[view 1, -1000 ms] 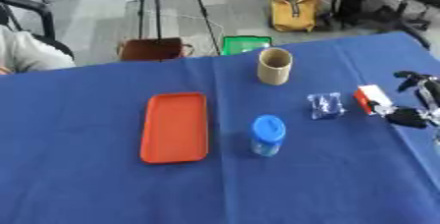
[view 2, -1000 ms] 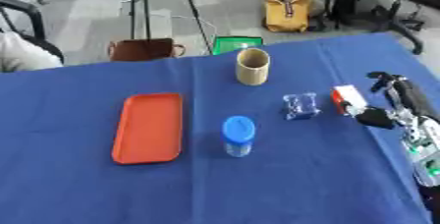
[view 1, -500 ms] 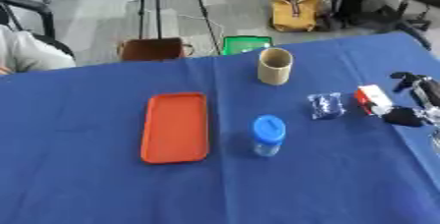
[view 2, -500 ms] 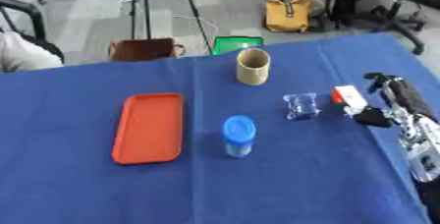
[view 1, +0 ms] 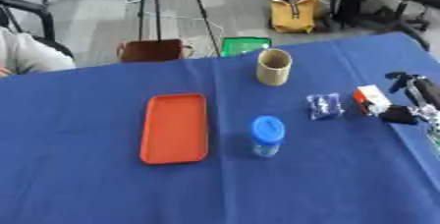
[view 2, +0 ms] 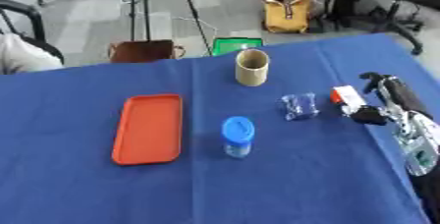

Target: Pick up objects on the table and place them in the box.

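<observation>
Right eye view is showing the right robot hand (view 2: 388,101) reaching in from the right edge of the blue worktop (view 2: 258,183), its dark fingertips sitting just beside a small orange-and-white object (view 2: 345,96), perhaps touching it; whether the fingers are closing round it or hanging slack I cannot tell. Compared with a second ago almost nothing is changing; the hand is lingering at the same spot and the object is lying where it lay, so the pick looks to be only starting. The other things are waiting untouched: a crumpled clear packet (view 2: 299,106) near the hand, a blue-lidded jar (view 2: 237,135) mid-worktop, a tan cup (view 2: 252,67) farther back; the orange tray (view 2: 149,128), seemingly the box meant, is lying well apart on the left, holding nothing. The left hand is not showing anywhere.
</observation>
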`<state>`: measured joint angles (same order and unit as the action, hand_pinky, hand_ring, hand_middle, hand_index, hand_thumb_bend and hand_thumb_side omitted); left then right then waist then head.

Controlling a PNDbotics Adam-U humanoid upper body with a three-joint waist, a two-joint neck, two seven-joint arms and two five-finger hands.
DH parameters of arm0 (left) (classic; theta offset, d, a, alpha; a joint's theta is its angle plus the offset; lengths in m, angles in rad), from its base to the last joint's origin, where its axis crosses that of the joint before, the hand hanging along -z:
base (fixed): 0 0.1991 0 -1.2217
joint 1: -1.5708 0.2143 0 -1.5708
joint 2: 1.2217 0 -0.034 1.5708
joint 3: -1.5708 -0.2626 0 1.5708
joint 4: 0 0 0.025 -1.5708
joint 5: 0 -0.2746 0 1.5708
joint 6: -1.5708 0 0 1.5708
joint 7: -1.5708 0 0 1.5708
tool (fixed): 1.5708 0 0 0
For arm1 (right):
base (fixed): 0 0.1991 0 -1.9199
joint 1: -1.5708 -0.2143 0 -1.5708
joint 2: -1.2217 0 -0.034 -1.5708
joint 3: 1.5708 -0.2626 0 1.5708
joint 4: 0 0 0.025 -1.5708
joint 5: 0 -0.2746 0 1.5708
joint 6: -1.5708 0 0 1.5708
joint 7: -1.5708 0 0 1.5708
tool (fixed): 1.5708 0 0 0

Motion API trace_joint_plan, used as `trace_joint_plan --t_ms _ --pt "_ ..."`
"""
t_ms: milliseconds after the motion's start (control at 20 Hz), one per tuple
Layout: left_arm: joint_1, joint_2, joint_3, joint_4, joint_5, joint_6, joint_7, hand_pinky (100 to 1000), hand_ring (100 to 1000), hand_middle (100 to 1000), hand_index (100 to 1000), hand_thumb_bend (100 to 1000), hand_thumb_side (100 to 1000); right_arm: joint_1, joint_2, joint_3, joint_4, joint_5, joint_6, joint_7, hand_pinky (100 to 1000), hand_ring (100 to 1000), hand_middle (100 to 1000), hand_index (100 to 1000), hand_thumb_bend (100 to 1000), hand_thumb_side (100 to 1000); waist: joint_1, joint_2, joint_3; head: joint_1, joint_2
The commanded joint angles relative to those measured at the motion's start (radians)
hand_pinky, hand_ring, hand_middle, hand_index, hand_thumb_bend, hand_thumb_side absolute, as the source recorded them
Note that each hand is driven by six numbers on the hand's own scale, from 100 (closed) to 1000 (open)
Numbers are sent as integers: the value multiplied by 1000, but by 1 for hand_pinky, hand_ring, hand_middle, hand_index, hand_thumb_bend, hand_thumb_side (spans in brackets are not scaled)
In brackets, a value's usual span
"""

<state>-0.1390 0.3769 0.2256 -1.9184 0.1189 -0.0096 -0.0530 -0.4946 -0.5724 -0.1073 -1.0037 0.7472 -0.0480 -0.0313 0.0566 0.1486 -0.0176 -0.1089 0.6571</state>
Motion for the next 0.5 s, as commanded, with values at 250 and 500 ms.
trace_joint_plan --t_ms 250,500 --pt "-5 13 4 -14 4 -3 -3 425 641 664 840 489 880 -35 -43 5 26 8 -7 4 891 817 591 876 481 337 -1 -16 3 -2 -5" --pt "-6 13 4 -14 4 -3 -4 425 641 664 840 489 880 -42 -43 9 41 15 -9 5 890 815 589 875 468 325 -1 -16 4 -3 -7"
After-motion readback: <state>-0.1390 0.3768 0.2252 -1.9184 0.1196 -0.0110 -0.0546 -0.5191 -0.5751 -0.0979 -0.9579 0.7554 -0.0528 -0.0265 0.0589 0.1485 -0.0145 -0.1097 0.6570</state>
